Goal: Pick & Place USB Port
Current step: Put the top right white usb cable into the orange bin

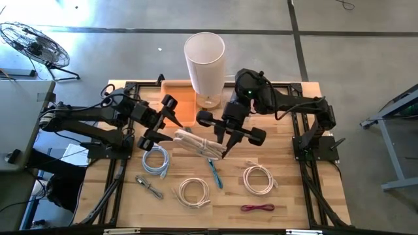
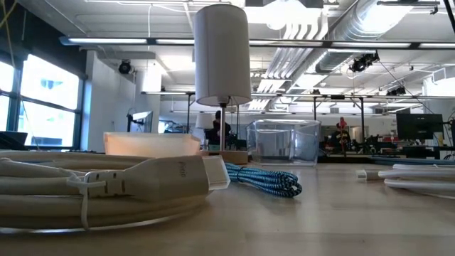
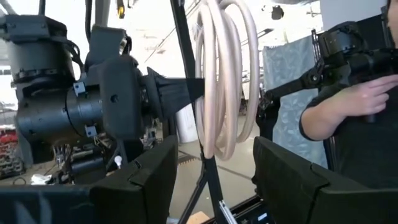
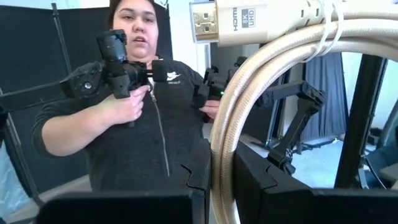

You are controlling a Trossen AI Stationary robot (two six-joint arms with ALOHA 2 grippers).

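A coiled beige cable, tied in a bundle and ending in a plug marked HDMI, hangs in the air over the table's middle. My right gripper is shut on it. My left gripper stands open just left of the coil, one finger on either side of the coil's lower end, and I see no touch. Which of the cables here has a USB plug I cannot tell. My right gripper pinches several strands of the coil between its two fingers, on one side of the loop. The fingers come level from the table's far side and lie across the strands. The coil hangs upright, clear of the table, its plug end at the top.
On the table lie a pale blue coil, two white coils, a blue cable, a red cable and a grey cable. A lamp and an orange tray stand at the far edge. A person stands at the table's near side.
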